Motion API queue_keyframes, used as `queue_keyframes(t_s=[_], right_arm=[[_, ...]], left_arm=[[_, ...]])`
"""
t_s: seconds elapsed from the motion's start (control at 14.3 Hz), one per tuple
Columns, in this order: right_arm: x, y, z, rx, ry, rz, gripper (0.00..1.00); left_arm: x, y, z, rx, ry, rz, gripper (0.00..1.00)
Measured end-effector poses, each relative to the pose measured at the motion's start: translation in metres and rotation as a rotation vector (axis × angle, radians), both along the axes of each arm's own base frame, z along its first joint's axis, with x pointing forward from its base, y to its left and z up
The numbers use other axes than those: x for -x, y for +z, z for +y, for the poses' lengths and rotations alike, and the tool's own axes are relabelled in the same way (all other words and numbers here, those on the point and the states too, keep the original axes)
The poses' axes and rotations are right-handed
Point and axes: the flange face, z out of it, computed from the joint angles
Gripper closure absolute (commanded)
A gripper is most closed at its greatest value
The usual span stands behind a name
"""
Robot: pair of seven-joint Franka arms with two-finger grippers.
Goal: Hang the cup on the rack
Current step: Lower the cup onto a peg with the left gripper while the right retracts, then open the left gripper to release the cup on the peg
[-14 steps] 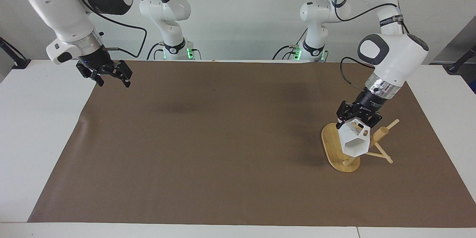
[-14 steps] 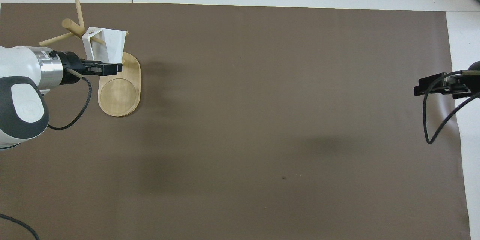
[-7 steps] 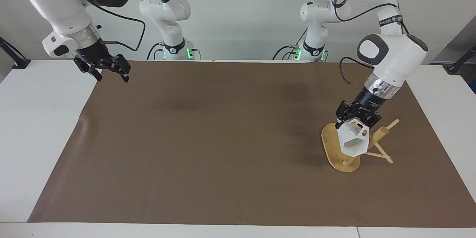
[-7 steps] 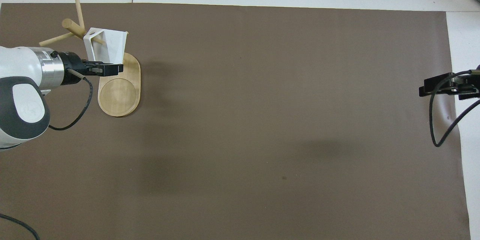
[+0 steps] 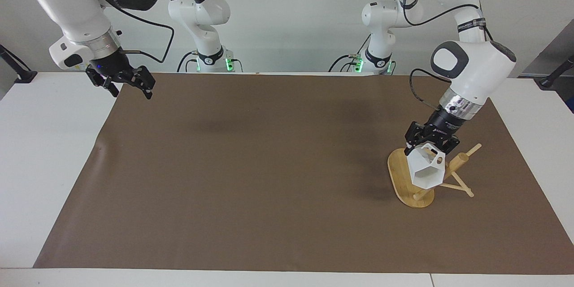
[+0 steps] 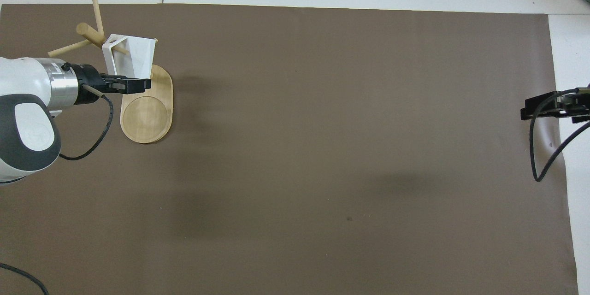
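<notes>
— What sort of premises is this?

— A robotics lab. Two white robot arms (image 5: 466, 67) stand bolted at one end of a white table (image 5: 45, 152), with cables (image 5: 148, 31) looped along them and green lights (image 5: 228, 63) lit at their bases.

— Any further evidence?

— A plain brown mat (image 5: 269, 166) covers the work surface, backed by a bare pale wall (image 5: 291, 9). Black stands (image 5: 18, 67) are clamped at the table's corners. No household furnishings are visible.
</notes>
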Motion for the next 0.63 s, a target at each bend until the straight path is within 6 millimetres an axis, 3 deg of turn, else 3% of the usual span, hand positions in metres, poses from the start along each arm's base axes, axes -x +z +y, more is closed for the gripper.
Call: queue_keyframes(t_s=[0.07,0.21,0.49,0.63], right_arm=[[0.0,0.0005,-0.0001,0.001,0.0,-0.001,0.0],[-0.0002,0.0019,-0.0002,0.003,0.0,-0.004,0.0],[-0.0019,0.0045,-0.0004,0.004,0.0,-0.021,0.0],[-0.0026,0.0054,-0.0005,0.005,0.001,-0.028,0.0]], left_arm=[[-0.0001,-0.0002,0.0033,0.0,0.005,0.002,0.4],[0.0002,0.0011,0.0063,0.001,0.007,0.003,0.24],[0.0009,0.0009,0.0071,0.002,0.006,0.01,0.21],[0.001,0.001,0.0071,0.002,0.006,0.01,0.14]])
